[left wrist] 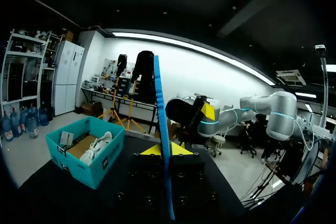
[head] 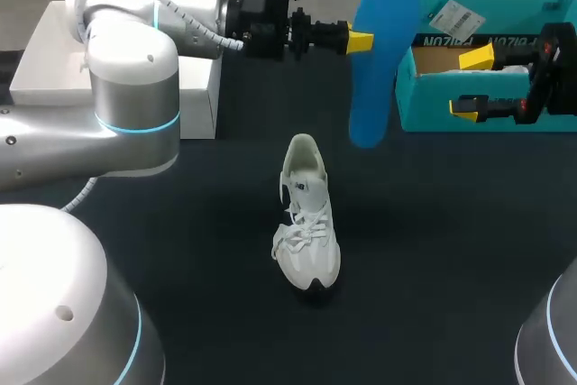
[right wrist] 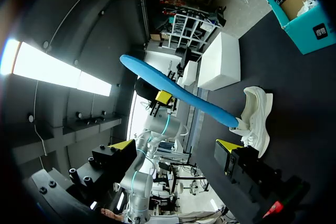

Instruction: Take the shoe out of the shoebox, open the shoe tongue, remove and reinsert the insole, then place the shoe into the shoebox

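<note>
Mid-task, at the insole step: judged to fall between taking the insole out and putting it back.

Seen from above, on a dark counter (head: 451,223): a white shoe (head: 306,218) near the middle, resting on its sole, loosely laced, heel toward the far edge and toe toward the robot. Out of the box, touched by neither arm. Tongue position too small to judge.

Raised beyond the shoe and well clear of it: a blue insole (head: 383,51), standing almost on end in the air. Clamped from two sides by the left tool (head: 361,41), reaching in from the left, yellow tips pressed against both faces of the insole. Shown edge-on from the left wrist, with a tip on either side.

Far right, hovering by a teal shoebox (head: 424,105): the right tool (head: 473,83), fingers spread wide, gripping nothing. Inside the shoebox, seen from the left wrist: what looks like a second white shoe (left wrist: 97,148). At the far left of the counter, behind the left arm: a white box (head: 36,69).

Next, most likely: bringing the insole down into the shoe's opening and sliding it flat along the inside. Calls for turning the insole from upright to lie along the shoe's length, with one narrow end leading. Probably also calls for the idle right tool to come across and steady the shoe or hold the tongue back, with nothing pinning the shoe to the counter. Boxing the shoe left for afterwards.
</note>
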{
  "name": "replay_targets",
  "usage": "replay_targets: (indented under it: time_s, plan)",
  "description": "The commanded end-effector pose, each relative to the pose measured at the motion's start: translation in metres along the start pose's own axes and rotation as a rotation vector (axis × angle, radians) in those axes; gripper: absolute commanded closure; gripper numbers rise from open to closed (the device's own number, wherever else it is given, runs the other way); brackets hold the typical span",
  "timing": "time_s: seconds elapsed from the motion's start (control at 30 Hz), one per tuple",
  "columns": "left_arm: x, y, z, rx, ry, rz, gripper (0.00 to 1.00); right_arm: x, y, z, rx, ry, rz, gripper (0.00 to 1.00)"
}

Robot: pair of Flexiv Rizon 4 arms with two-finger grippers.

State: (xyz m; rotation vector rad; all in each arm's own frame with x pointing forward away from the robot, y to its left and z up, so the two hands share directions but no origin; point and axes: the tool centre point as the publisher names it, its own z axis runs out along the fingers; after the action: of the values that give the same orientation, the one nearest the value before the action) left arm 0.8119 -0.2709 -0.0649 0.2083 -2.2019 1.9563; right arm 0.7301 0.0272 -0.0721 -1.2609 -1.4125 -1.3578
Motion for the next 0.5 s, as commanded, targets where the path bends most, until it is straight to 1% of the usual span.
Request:
replay_targets:
  time_s: [0.03,0.07,0.1,0.13,0.17,0.23,0.27,0.3,0.33,0.37,0.4,0.5]
  plan:
    - [-0.001,-0.003,-0.003,0.023,0.006,-0.259,1.0,0.0,-0.001,0.001,-0.003,-0.003,0.001,0.0]
    - [-0.003,-0.002,-0.004,0.011,0.005,-0.324,1.0,0.0,-0.001,0.001,-0.003,-0.003,0.001,0.0]
    - [-0.004,-0.002,-0.004,0.022,0.013,-0.374,1.0,0.0,-0.001,0.001,-0.003,-0.003,0.001,0.0]
    - [-0.006,-0.003,-0.005,0.016,0.008,-0.491,1.0,0.0,-0.001,0.001,-0.003,-0.003,0.001,0.0]
    - [-0.007,-0.003,-0.006,0.032,0.035,-0.561,1.0,0.0,-0.001,0.001,-0.003,-0.003,0.001,0.0]
    - [-0.01,-0.004,-0.007,0.018,0.036,-0.673,1.0,0.0,-0.001,0.001,-0.003,-0.003,0.001,0.0]
    - [-0.011,-0.006,-0.009,0.039,0.078,-0.769,1.0,0.0,-0.001,0.001,-0.003,-0.003,0.001,0.0]
    - [-0.011,-0.006,-0.009,0.019,0.077,-0.822,1.0,0.0,-0.001,0.001,-0.003,-0.003,0.001,0.0]
    - [-0.013,-0.008,-0.01,0.046,0.137,-0.924,1.0,0.0,-0.001,0.001,-0.003,-0.003,0.001,0.0]
    - [-0.014,-0.009,-0.012,0.048,0.16,-0.988,1.0,0.0,-0.001,0.001,-0.003,-0.003,0.001,0.0]
    - [-0.016,-0.009,-0.013,0.048,0.194,-1.041,1.0,0.0,-0.001,0.001,-0.003,-0.003,0.001,0.0]
    - [-0.016,-0.009,-0.013,0.048,0.194,-1.041,1.0,0.0,-0.001,0.001,-0.003,-0.003,0.001,0.0]
